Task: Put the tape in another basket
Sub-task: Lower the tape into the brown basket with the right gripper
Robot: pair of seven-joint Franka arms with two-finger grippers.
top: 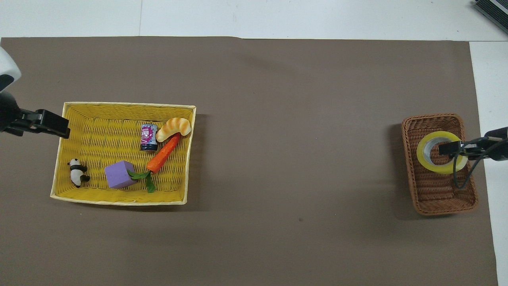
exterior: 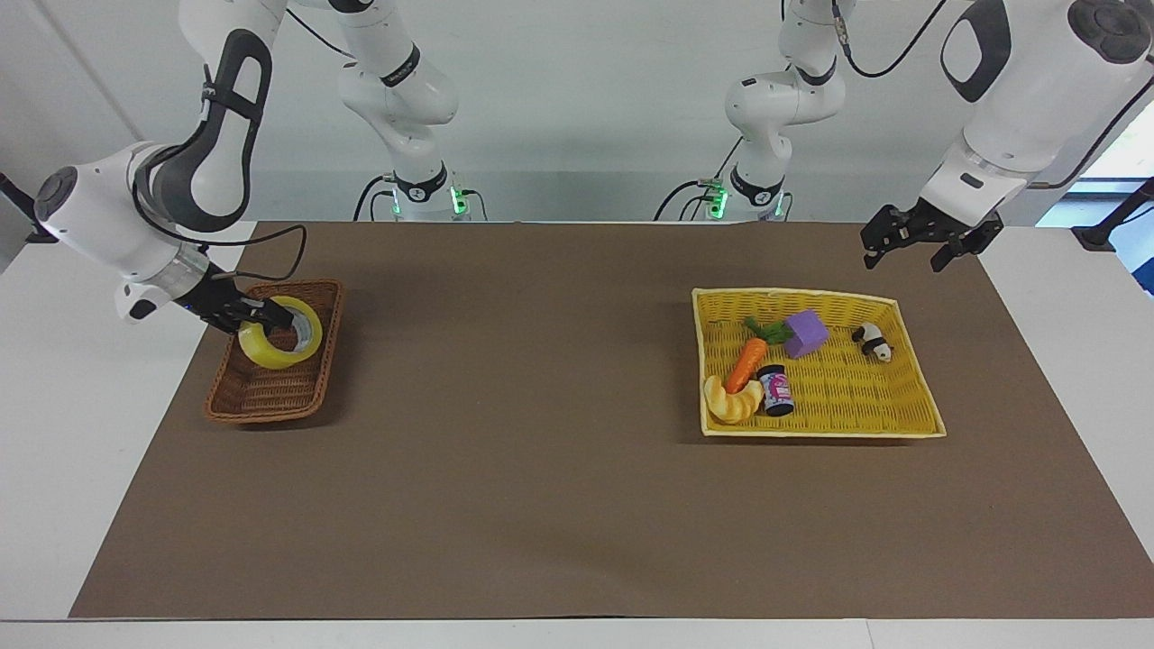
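Two baskets sit on the brown mat in the facing view, well apart, one toward each end of the worktop. The right gripper has its jaws clenched on the tape, one finger through the core, and the roll hangs tilted inside the basket, over the half farther from the robots. Whether it already touches the woven floor I cannot tell. The carry looks almost done; what is left, as I judge it, is to set the roll down, let go and lift clear. The left gripper waits over the mat beside the yellow basket, jaws spread and holding nothing.

From overhead, the tape shows as a glossy translucent yellow ring around a pale grey core, with the right gripper reaching in across the basket's rim. That basket is narrow, dark brown wicker with sloping sides and a ribbed weave. The yellow basket is wider and flatter, tightly woven, and holds a small can, a croissant toy, a carrot, a purple block and a panda figure. The left gripper is over its edge.
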